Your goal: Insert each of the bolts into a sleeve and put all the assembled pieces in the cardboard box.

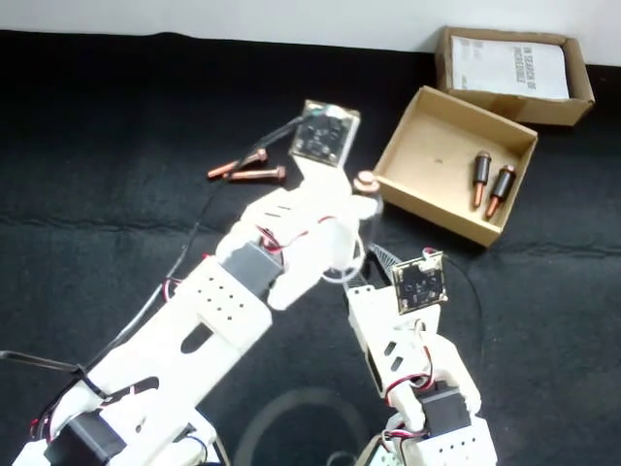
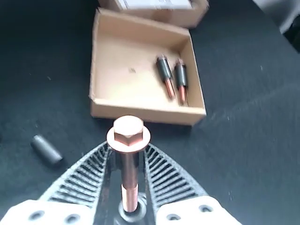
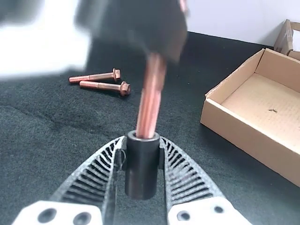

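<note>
A copper-coloured metal bolt with a flanged hex head [image 2: 127, 135] is clamped by its shaft between the ribbed fingers of the left gripper [image 2: 127, 154]. Its threaded end goes into the mouth of a short black cylindrical sleeve [image 3: 140, 164]. The right gripper [image 3: 140, 145] is closed around that sleeve and holds it upright, with the bolt shaft entering from above. In the high view the two grippers meet above the middle of the table [image 1: 97, 146], which is covered in black cloth, and the bolt head [image 1: 366, 181] shows just beside the near left corner of the open brown cardboard box [image 1: 427, 209].

The box lies toward the far right of the table, turned at an angle to its edges. Inside it, by its right wall, two assembled pieces [image 1: 480, 175] [image 1: 501, 189] lie side by side, each a black sleeve with a copper shank sticking out.

Left of the box, toward the far edge, two loose copper bolts [image 1: 238, 167] [image 1: 257, 176] lie on the cloth, close together with their heads nearly touching. A spare black sleeve [image 2: 47, 149] lies on its side on the cloth, apart from the box's wall.

A second cardboard box [image 1: 572, 107] sits in the far right corner of the table, just behind the first, with a white printed sheet [image 1: 509, 66] in it.
</note>
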